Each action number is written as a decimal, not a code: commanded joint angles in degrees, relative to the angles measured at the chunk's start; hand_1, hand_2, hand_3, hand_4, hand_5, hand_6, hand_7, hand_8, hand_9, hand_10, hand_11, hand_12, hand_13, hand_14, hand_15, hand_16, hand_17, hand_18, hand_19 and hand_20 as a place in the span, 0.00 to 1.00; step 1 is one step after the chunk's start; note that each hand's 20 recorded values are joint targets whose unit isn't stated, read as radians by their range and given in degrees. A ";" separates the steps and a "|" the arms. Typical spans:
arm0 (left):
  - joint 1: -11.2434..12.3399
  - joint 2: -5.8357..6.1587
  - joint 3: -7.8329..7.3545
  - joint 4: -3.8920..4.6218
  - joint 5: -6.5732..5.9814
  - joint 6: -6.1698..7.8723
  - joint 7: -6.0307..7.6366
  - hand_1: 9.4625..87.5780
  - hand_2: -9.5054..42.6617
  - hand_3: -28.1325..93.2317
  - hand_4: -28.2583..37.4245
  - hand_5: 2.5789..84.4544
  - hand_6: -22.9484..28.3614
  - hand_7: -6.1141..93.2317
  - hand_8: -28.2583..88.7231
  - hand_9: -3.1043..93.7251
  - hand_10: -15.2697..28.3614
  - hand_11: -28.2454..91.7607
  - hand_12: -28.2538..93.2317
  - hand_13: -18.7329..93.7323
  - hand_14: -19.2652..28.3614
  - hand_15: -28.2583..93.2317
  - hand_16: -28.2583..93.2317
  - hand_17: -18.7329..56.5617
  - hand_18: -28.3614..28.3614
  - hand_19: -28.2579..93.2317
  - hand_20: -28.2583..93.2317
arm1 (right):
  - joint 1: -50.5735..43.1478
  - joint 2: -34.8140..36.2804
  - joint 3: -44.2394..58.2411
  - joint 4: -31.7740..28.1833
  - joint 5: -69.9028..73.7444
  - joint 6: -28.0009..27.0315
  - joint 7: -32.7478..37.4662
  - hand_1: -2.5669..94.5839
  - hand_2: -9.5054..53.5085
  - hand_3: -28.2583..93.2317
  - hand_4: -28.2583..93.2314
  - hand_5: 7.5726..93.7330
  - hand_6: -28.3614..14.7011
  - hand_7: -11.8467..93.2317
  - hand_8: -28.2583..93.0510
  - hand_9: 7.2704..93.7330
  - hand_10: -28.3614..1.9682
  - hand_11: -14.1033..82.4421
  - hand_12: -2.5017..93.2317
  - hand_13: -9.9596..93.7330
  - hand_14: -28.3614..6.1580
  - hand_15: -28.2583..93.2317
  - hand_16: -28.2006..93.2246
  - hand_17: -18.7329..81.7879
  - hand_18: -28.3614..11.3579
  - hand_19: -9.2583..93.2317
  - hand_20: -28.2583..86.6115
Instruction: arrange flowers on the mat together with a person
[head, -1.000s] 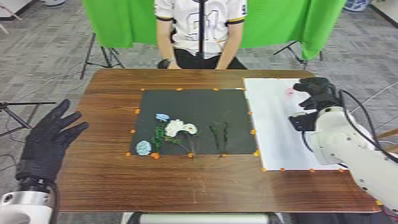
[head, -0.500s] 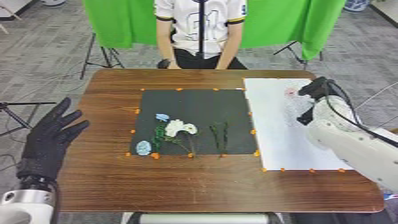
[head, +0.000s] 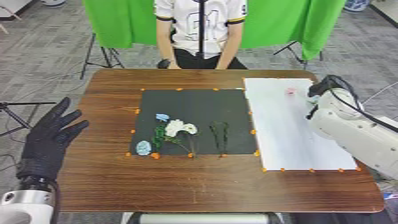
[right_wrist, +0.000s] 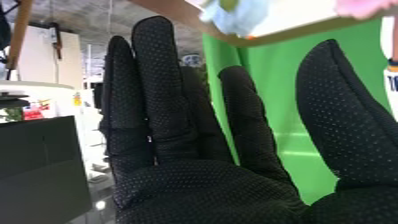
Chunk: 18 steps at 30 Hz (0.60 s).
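Note:
My right hand is at the right edge of the white sheet, palm and straight fingers showing in the right wrist view as an open hand. A pink flower lies on the sheet's far part; a pale blue one is beside the hand. The wrist view shows both the blue flower and the pink flower beyond the fingertips. On the dark mat are white flowers, a small blue flower, a light blue bloom, and green stems. My left hand is open left of the table.
Orange pieces line the edges of the mat and sheet. The brown table extends toward the robot in front of both. A green cloth hangs beyond the far edge.
My right hand has moved rightward from over the white sheet to its right edge, uncovering more of the sheet. The left hand and the flowers on the mat have stayed put.

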 joint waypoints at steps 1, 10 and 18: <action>0.83 -0.24 0.38 -0.01 -0.24 0.24 0.32 0.15 0.33 0.86 0.06 0.33 0.52 0.17 0.16 0.33 0.67 0.39 0.33 0.35 0.85 0.60 0.19 0.13 0.80 0.54 0.36 | 1.31 -0.67 -1.56 1.87 -0.35 -3.16 -0.68 0.35 0.11 0.87 0.05 0.42 0.65 0.23 0.14 0.44 0.33 0.22 0.18 0.63 0.36 0.70 0.29 0.50 0.20 0.92 0.19; 0.04 -0.15 0.88 0.18 -0.17 0.01 -0.04 0.15 0.33 0.86 0.06 0.33 0.52 0.17 0.16 0.33 0.67 0.39 0.32 0.35 0.85 0.60 0.19 0.13 0.80 0.54 0.36 | 2.09 -1.36 -2.17 2.61 -0.27 -9.91 -3.78 0.39 0.07 0.88 0.04 0.42 0.70 0.24 0.14 0.45 0.37 0.23 0.18 0.63 0.40 0.69 0.29 0.49 0.21 0.93 0.18; -0.18 -0.22 0.86 0.26 -0.08 -0.07 -0.32 0.15 0.33 0.86 0.06 0.33 0.52 0.17 0.16 0.33 0.67 0.39 0.32 0.35 0.85 0.60 0.19 0.13 0.80 0.54 0.36 | 2.98 -1.84 -5.75 3.47 -1.98 -5.12 -3.78 0.44 0.02 0.88 0.02 0.50 0.75 0.27 0.12 0.52 0.47 0.25 0.18 0.66 0.48 0.68 0.29 0.50 0.25 0.93 0.19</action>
